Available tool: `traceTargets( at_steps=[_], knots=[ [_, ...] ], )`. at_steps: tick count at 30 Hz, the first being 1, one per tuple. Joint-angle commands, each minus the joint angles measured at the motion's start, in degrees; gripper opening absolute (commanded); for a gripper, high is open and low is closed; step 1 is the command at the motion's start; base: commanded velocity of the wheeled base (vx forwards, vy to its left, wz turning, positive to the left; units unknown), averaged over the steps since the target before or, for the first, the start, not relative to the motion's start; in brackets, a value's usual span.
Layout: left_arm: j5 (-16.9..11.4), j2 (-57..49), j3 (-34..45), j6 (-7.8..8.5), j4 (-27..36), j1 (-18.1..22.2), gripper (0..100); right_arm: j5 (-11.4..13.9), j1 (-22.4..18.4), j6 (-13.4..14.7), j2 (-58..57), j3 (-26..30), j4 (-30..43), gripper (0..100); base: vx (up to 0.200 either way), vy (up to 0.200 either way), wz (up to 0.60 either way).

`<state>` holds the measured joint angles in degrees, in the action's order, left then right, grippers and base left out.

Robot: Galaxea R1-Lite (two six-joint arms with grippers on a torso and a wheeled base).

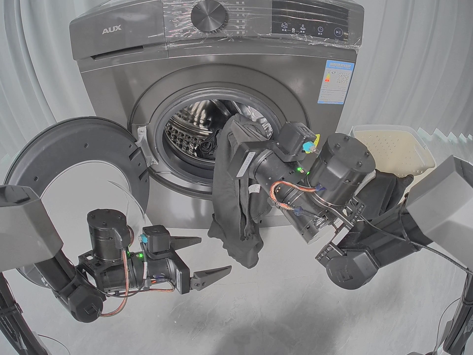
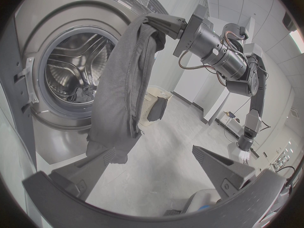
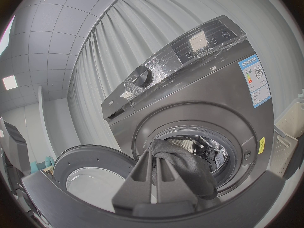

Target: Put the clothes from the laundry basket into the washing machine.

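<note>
dark garment (image 1: 231,198) hung lengthwise down from the right gripper (image 3: 154,157), fingers pinching its top right at the mouth of the washing machine (image 1: 123,80), while the left gripper (image 1: 215,256) sat low, fingers spread.

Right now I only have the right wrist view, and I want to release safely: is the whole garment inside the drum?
Observer: No. The right gripper holds the dark garment at the opening, but most of it hangs outside, down the washing machine front.
Operator: Where is the left arm?
Observer: The left gripper is open, low before the machine, near the garment's hanging end.
Operator: Anything left in the basket?
Observer: One dark piece is draped over the laundry basket rim.
</note>
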<state>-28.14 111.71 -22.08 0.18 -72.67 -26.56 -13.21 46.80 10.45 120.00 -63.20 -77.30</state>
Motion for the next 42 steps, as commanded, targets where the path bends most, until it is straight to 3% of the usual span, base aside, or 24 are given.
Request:
traceTargets(
  at_steps=[1,5,11,14,24,32,37,42],
  knots=[
    [0.0,4.7,-1.6,-0.53,-1.2,-0.7,100,-0.1,0.0,0.0,0.5,-0.3,-0.2,0,0.0,0.0,0.0],
    [0.5,9.0,-4.8,-1.85,-2.7,-1.8,100,-0.2,0.0,0.0,1.4,-1.7,-0.3,0,0.0,0.0,0.0],
    [5.4,12.6,-8.7,-2.82,-4.3,-2.9,100,-0.3,0.0,0.0,1.5,-1.8,-0.3,0,0.0,0.0,0.0],
    [6.4,14.1,-10.5,-3.0,-4.4,-3.0,100,-0.4,0.0,0.0,1.8,-1.8,-0.4,0,0.0,0.0,0.0],
    [6.7,18.6,-14.2,-5.02,-7.1,-3.4,100,-0.8,0.0,0.0,2.8,-3.1,-0.5,0,0.0,0.0,0.0],
    [6.8,21.7,-17.1,-5.02,-8.0,-3.5,100,-0.9,0.0,0.0,3.1,-3.2,-0.6,0,0.0,0.0,0.0],
    [9.9,24.4,-20.9,-5.1,-9.0,-3.8,100,-0.9,0.1,0.0,3.2,-3.1,-1.2,0,0.0,0.0,0.0],
    [10.2,26.0,-23.3,-6.07,-9.4,-4.2,100,-0.9,0.1,0.0,3.2,-2.9,-1.6,0,0.0,0.0,0.0]
  ],
)
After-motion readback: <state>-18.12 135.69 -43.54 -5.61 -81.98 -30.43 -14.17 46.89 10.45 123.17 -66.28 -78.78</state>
